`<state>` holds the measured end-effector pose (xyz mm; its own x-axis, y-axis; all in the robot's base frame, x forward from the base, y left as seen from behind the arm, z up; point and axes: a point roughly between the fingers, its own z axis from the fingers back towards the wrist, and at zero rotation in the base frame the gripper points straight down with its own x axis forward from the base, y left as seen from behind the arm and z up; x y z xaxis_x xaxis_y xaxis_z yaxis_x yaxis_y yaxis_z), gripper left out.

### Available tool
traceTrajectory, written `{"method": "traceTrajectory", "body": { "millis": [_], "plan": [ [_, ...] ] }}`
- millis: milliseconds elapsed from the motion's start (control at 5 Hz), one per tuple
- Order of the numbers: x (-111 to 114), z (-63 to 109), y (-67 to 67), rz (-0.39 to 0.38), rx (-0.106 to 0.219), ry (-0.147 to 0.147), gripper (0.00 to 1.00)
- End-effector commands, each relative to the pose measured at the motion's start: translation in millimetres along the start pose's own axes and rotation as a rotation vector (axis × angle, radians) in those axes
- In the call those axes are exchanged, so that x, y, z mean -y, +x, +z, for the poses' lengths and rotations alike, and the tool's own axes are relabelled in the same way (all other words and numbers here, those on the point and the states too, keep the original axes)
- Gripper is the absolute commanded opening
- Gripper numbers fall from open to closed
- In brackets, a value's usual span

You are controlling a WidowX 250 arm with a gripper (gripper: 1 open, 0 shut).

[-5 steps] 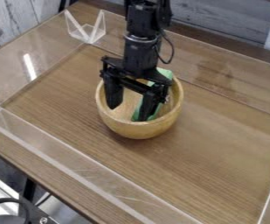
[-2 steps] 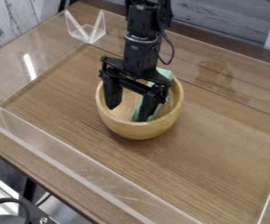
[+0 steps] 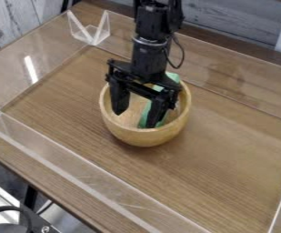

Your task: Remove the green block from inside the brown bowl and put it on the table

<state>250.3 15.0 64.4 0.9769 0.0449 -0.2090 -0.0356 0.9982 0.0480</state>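
Camera: wide-spread end effector straddles green block inside brown bowl.

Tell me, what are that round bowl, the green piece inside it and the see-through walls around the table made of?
The brown bowl looks like light wood, matte, with thick walls. The green block is evenly bright green and matte, perhaps painted wood or plastic; the picture cannot settle which. The clear walls look like glossy acrylic or similar plastic: transparent with bright edge reflections. The table shows a brown wood-grain pattern, real wood or laminate.

Lab bench: acrylic-walled table, robot arm.
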Motion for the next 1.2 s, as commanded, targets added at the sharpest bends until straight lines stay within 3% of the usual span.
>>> {"method": "traceTrajectory", "body": {
  "millis": [0, 1000],
  "plan": [
    [0.3, 13.9, 10.7, -0.001, 0.065, 0.005, 1.0],
    [-6.1, 12.1, 21.1, 0.032, 0.082, 0.0, 1.0]
  ]
}}
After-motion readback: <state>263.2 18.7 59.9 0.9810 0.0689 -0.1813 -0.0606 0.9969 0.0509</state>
